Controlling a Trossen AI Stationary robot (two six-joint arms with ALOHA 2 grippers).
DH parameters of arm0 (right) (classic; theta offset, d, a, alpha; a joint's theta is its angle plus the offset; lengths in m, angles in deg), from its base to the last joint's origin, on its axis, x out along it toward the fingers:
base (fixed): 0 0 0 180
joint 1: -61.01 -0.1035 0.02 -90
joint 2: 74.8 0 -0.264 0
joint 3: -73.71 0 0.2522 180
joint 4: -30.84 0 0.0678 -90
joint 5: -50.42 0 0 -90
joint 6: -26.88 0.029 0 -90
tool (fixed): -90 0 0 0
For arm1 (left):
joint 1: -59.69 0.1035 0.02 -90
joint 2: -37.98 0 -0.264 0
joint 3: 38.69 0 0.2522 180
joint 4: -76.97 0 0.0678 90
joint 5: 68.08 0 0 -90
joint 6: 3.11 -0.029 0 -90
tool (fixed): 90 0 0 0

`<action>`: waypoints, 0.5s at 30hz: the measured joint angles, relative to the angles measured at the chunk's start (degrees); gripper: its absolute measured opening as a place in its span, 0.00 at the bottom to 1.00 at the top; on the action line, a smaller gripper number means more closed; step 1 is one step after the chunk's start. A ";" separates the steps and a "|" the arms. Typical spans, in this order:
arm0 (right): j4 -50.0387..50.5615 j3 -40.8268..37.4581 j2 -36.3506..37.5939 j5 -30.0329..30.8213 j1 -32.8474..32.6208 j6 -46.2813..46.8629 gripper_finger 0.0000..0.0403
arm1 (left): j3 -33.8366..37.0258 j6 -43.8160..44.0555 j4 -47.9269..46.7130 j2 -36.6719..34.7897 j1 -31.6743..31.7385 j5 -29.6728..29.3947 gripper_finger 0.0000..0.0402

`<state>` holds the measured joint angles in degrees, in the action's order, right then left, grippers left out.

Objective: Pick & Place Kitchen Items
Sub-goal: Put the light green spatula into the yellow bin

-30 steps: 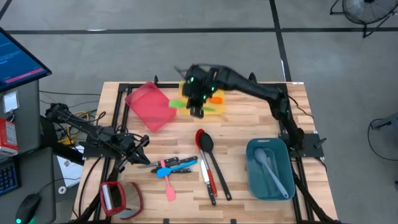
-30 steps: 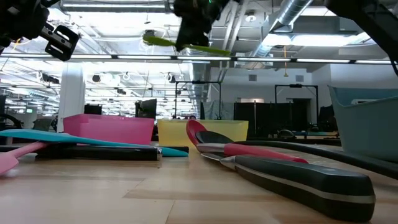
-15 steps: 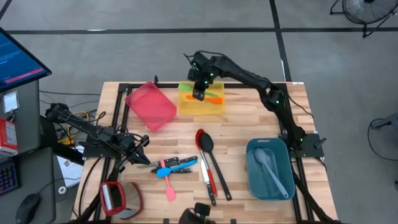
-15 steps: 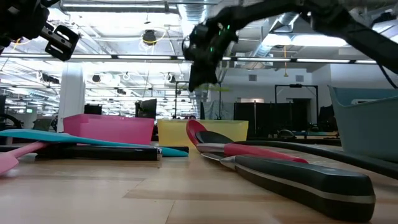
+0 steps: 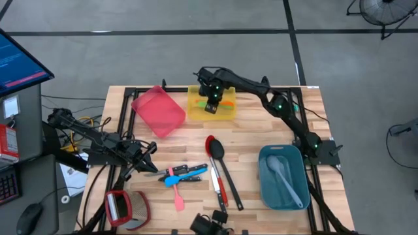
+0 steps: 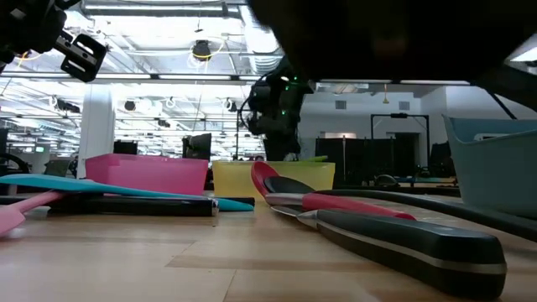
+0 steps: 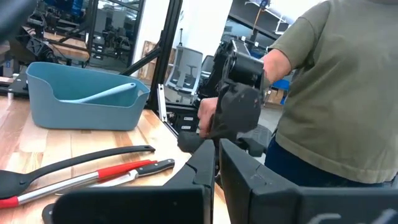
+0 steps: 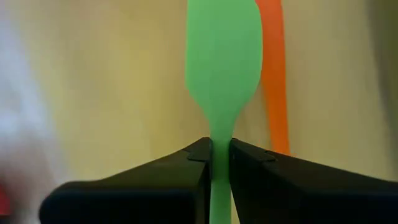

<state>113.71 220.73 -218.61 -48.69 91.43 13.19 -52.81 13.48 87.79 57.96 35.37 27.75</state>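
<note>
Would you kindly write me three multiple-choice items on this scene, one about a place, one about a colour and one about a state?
1. Where is the right gripper?
A. over the yellow bin
B. over the teal bin
C. beside the pink bin

2. What colour is the spatula it holds?
A. blue
B. green
C. pink

3. How do the right gripper's jaws stand?
A. wide open
B. shut on nothing
C. shut on the spatula's handle

Answers:
1. A: the high view shows it above the yellow bin.
2. B: the right wrist view shows a green blade beside an orange spatula.
3. C: the right wrist view shows them pinching the handle.
</note>
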 joint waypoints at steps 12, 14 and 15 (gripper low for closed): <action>-0.29 0.05 -0.03 6.22 -1.84 1.71 0.14 | 0.02 0.00 0.04 0.00 0.00 0.00 0.02; -0.71 0.04 -0.03 7.59 -2.09 1.73 0.15 | 0.02 -0.02 0.03 0.00 0.00 -0.01 0.02; -0.79 0.04 -0.03 8.60 -2.32 1.73 0.16 | 0.02 0.00 0.04 0.00 0.00 -0.01 0.02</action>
<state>112.93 220.77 -218.63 -40.09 89.11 14.92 -52.79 13.49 87.83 57.96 35.37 27.74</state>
